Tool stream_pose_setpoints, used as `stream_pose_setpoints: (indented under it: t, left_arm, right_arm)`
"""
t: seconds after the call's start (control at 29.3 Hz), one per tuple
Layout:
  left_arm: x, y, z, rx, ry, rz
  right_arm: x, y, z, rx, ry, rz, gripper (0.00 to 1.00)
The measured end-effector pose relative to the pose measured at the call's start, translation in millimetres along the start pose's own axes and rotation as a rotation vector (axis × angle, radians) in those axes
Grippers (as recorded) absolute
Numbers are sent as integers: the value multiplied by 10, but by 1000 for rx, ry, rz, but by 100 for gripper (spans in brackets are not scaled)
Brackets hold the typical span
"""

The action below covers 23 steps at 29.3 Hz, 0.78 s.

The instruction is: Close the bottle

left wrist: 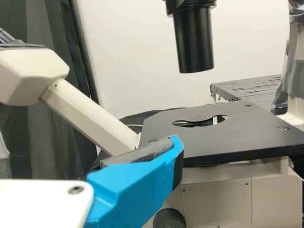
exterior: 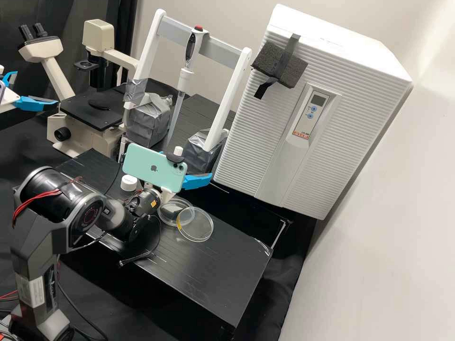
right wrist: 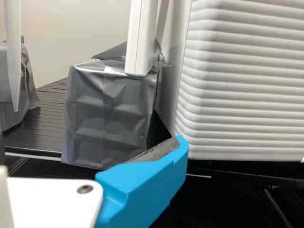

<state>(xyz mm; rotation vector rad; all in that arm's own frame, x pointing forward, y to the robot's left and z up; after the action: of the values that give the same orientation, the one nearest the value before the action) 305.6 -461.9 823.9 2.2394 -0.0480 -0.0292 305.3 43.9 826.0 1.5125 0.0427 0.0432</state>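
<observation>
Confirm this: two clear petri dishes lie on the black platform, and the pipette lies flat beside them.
Wrong on the pipette: it hangs upright from the white stand, as the high view shows. The two clear petri dishes do lie on the black platform.

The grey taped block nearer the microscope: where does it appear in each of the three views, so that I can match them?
High view: the taped block stands centre-left, between the microscope and the pipette.
Left wrist view: taped block at the picture's edge, beyond the microscope stage.
Right wrist view: taped block behind the pipette tip.
Shared landmark: the black ribbed platform beside it.
</observation>
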Motion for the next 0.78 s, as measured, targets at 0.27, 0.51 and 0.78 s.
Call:
stream_pose_setpoints:
  t: [0.27,0.51,0.78]
  left_arm:
    - [0,0,0,0,0,0]
    - [-150,-33,179,-30,-146,30]
    - [-488,-107,472,-33,-499,11]
  right_arm:
    - [0,0,0,0,0,0,100]
    - [0,0,0,0,0,0,100]
    - [0,0,0,0,0,0,100]
